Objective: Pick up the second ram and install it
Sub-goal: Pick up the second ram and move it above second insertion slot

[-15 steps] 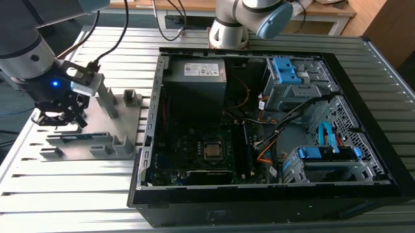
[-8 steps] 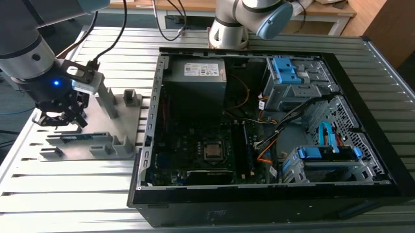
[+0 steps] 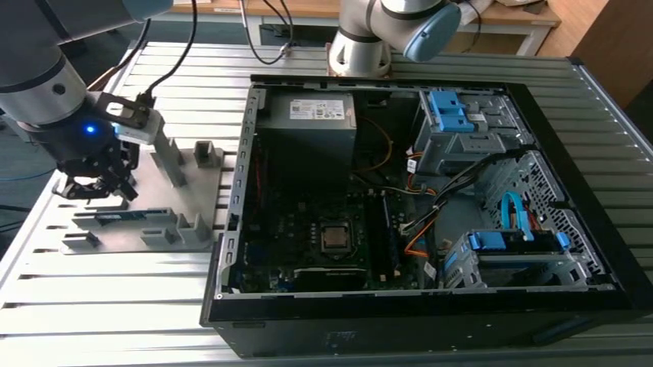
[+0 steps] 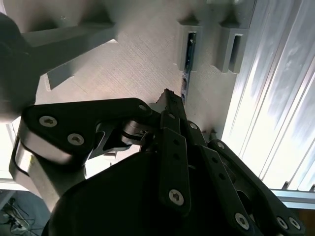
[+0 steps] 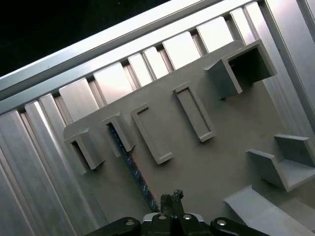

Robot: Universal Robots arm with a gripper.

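The second ram (image 3: pixel 121 218) is a thin blue-green stick standing on edge in the slotted holders of a grey fixture plate (image 3: pixel 194 195), at the exterior view's left. Both wrist views show it too: the ram (image 4: pixel 187 51) runs out of a holder, and the ram (image 5: pixel 129 162) stretches across the plate towards the fingertips. My gripper (image 3: pixel 100 189) hangs just above the plate, close beside the middle of the stick. Its black fingers meet at the tips, gripper (image 4: pixel 167 94) and gripper (image 5: pixel 172 195), with nothing between them.
An open computer case (image 3: pixel 531 99) lies on the slatted metal table to the exterior view's right, with a grey power supply (image 3: pixel 306 122), memory slots (image 3: pixel 388 229) and blue drive-bay clips (image 3: pixel 449 107). A second arm's base (image 3: pixel 362 46) stands behind the case. Upright grey brackets (image 3: pixel 168 157) rise from the plate.
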